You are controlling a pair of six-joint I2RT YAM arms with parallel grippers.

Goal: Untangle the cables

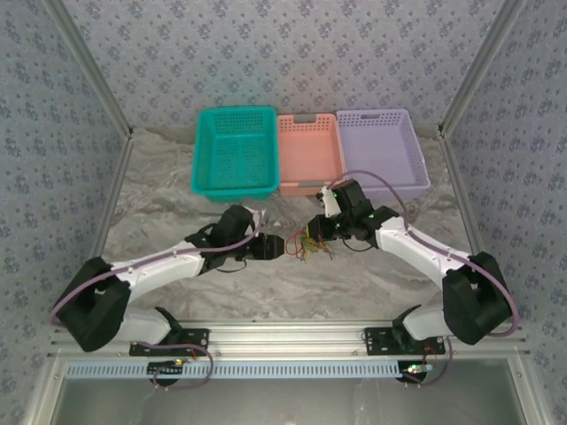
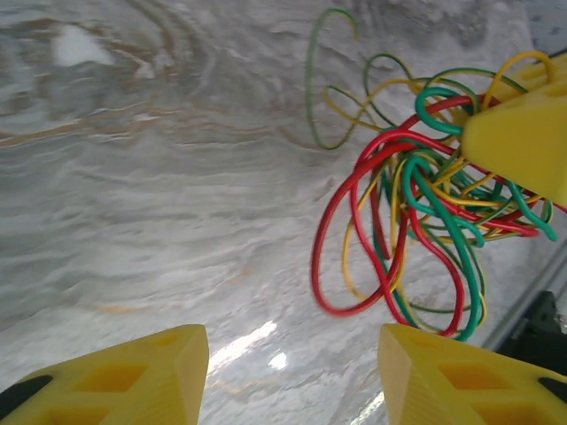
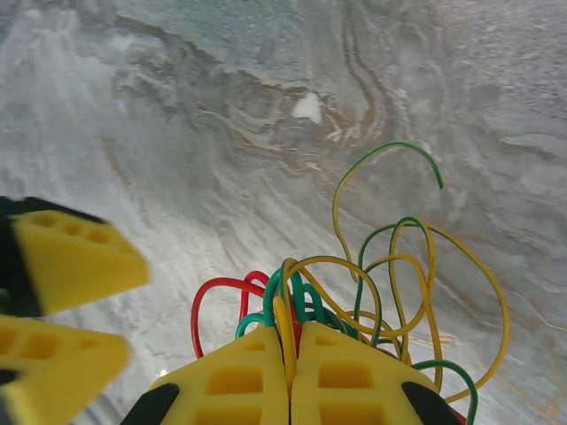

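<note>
Our right gripper (image 3: 290, 350) held the tangle while our left gripper (image 2: 285, 354) waited open beside it

The right gripper's yellow fingers were pressed together on a few strands of the cables (image 2: 407, 204) – a yellow one ran straight up between them – and we judged that this pinch was there to anchor the knot, so that the other arm could pull one wire free. The left gripper stood about half open with nothing in it, only bare table (image 1: 177, 195) between its jaws, near the red loops but not touching them. The bundle of red, green and yellow wires hung from the right gripper over the table between the two arms. Behind it stood a teal basket (image 1: 235, 112), a pink basket (image 1: 306, 120) and a purple basket (image 1: 376, 113) side by side – we saw no cable in any of them.
</note>
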